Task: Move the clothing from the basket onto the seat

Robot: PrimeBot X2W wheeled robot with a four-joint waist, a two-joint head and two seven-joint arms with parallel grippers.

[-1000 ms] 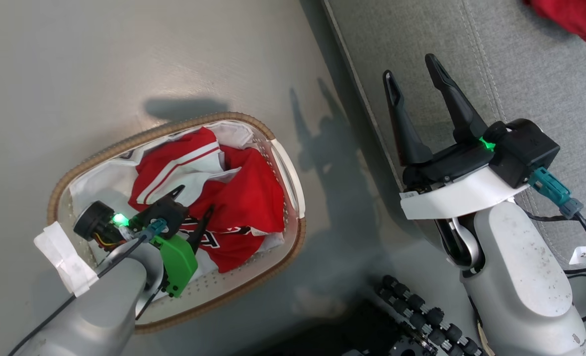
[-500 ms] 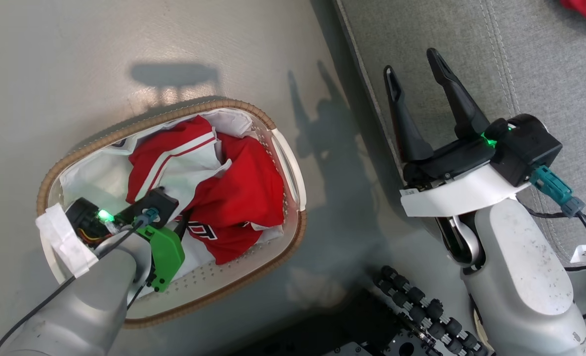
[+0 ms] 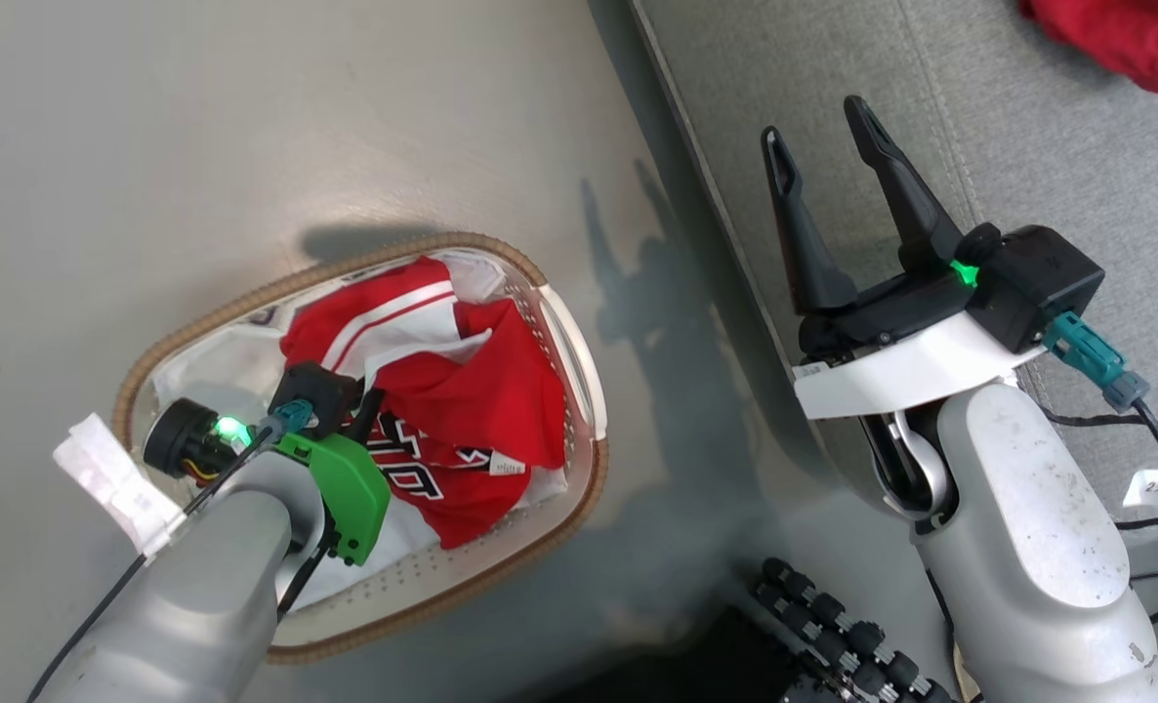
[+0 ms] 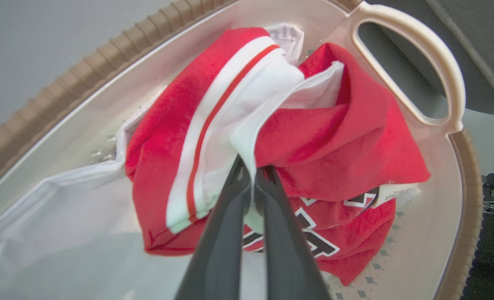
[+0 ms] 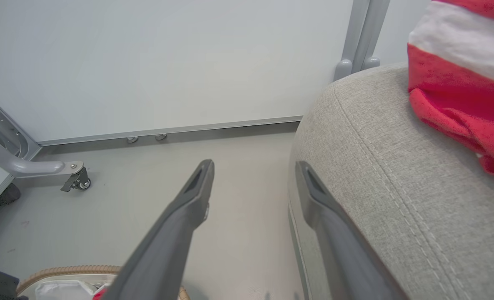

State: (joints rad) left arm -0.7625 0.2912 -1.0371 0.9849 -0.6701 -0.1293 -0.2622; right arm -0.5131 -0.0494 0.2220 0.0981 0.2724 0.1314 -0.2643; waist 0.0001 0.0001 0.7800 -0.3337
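The basket (image 3: pixel 247 298) stands on the floor at the lower left, lined with a white sheet (image 4: pixel 63 208). In it lies the clothing (image 3: pixel 481 400), a red-and-white jersey with black lettering and a label. My left gripper (image 3: pixel 369 405) reaches into the basket and is shut on a white fold of the jersey (image 4: pixel 334 141); its closed fingertips (image 4: pixel 247 166) pinch that cloth. My right gripper (image 3: pixel 813 122) hangs open over the front edge of the grey seat (image 3: pixel 1028 146), holding nothing. Another red garment (image 3: pixel 1116 39) lies on the seat at the far right.
The basket's white handle (image 4: pixel 438 54) faces the seat. My black wheeled base (image 3: pixel 833 625) shows at the bottom. In the right wrist view the open right gripper (image 5: pixel 254 164) points at grey floor, a white wall and a castered metal frame (image 5: pixel 76 179).
My left gripper has gone from open to shut on the jersey's white fold, and the jersey's lettering and label now show more. The head camera shifted. The right arm held still.
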